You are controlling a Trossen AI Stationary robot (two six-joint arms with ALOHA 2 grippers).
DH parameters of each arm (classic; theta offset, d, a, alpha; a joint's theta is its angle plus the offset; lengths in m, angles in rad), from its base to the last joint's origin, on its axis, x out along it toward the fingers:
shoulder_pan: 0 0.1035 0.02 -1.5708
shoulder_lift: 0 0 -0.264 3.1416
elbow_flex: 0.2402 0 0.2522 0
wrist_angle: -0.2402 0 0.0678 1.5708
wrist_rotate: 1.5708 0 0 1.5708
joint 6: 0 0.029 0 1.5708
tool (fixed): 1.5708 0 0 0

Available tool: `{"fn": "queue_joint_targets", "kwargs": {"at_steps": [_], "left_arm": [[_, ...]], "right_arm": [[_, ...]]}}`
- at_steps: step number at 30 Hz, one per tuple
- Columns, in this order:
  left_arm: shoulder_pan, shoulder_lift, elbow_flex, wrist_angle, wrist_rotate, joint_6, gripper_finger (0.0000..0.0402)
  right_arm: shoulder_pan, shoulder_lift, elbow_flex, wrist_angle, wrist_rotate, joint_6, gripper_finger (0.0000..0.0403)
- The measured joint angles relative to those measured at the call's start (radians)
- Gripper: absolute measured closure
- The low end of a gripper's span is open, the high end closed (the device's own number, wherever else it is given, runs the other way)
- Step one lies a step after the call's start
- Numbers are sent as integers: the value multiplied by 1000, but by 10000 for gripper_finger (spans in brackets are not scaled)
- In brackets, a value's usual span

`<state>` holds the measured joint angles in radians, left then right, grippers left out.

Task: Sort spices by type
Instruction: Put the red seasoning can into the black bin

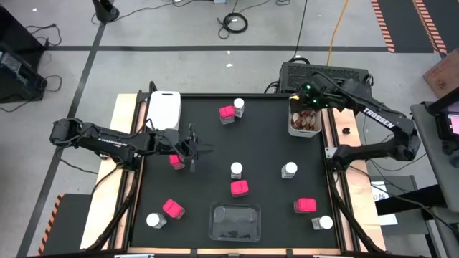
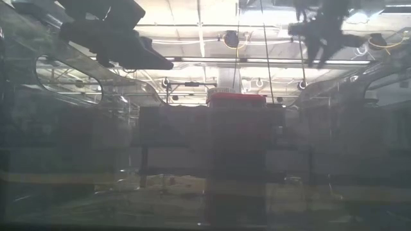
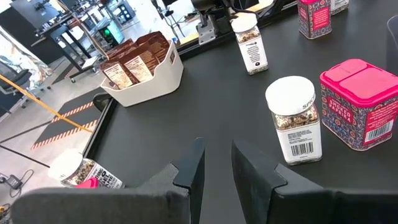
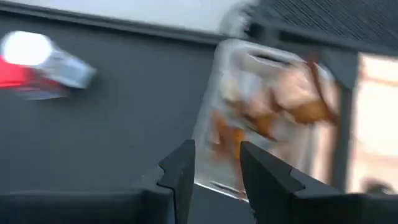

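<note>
Hovering over the white tray of brown packets at the worktop's far right edge, the right gripper has its fingers slightly parted and empty, the packets just beyond them. The left gripper sits mid-left beside a pink box, fingers narrowly apart around nothing; white-lidded clear jars and other pink boxes lie scattered across the worktop

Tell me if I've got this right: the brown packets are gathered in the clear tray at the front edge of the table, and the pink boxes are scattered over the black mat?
Not quite. The brown packets stand in the white tray at the table's far right, under the right gripper; the high view shows it. The clear tray holds none. The pink boxes are indeed scattered over the black mat.
</note>
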<state>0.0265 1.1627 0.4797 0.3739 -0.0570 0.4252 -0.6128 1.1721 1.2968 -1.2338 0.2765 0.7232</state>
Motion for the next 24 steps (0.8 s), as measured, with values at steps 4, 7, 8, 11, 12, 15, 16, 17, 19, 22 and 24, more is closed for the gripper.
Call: {"fn": "queue_joint_targets", "kwargs": {"at_steps": [4,7,8,11,12,15,16,17,19,22,24], "left_arm": [[0,0,0,-2,0,-25,317],[0,0,0,0,0,-104,317],[0,0,0,3,0,-138,317],[0,0,0,-3,0,-229,317],[0,0,0,-11,0,-262,317],[-1,-6,15,-99,0,-357,317],[-3,-12,30,-146,0,-387,317],[-4,-20,49,-206,0,-407,317],[-9,-42,95,-356,0,-447,317],[-20,-73,216,-642,0,-528,317],[-31,-83,313,-819,0,-607,317]], "right_arm": [[106,0,13,150,-22,-94,280],[183,3,13,239,-21,-186,280],[210,8,13,266,-21,-212,280],[279,23,13,337,-20,-288,280],[303,28,13,361,-20,-314,280],[373,48,13,419,-17,-380,280],[398,59,13,429,-17,-404,280],[424,69,13,438,-17,-433,280],[473,85,13,439,-18,-510,280],[539,98,-9,473,-17,-596,280],[569,96,-61,552,-17,-643,280]]}}
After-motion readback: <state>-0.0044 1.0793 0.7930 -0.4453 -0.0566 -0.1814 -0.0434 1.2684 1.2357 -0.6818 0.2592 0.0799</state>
